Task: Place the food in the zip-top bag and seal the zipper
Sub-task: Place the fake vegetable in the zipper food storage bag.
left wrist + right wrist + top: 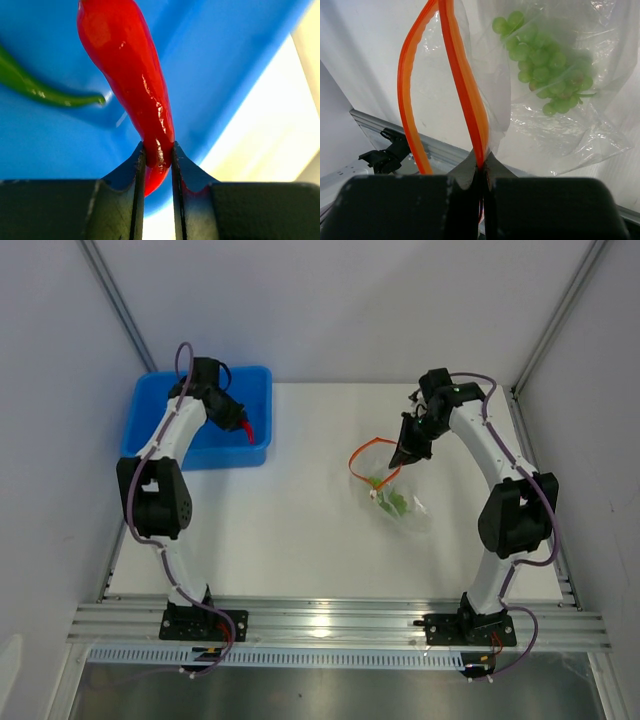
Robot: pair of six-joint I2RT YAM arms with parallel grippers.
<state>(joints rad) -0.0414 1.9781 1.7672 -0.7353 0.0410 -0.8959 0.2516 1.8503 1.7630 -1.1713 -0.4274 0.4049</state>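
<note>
My left gripper (pixel 243 427) (pixel 158 157) is shut on the slim red piece (pixel 131 75) (pixel 248 431) and holds it over the blue tub (pixel 255 390). A darker-green piece (pixel 35 87) lies in the tub below. My right gripper (pixel 406 454) (pixel 481 167) is shut on one side of the red-orange zipper strip (pixel 465 85) (pixel 362 457) and holds the clear zip-top bag (pixel 560 115) (pixel 405 508) up by its mouth, which gapes open. The light-green grapes (pixel 542 65) (pixel 394 502) sit inside the bag.
The blue tub (pixel 210 60) stands at the table's back left. Grey frame rails (pixel 330 625) run along the near edge. White walls enclose the table on three sides.
</note>
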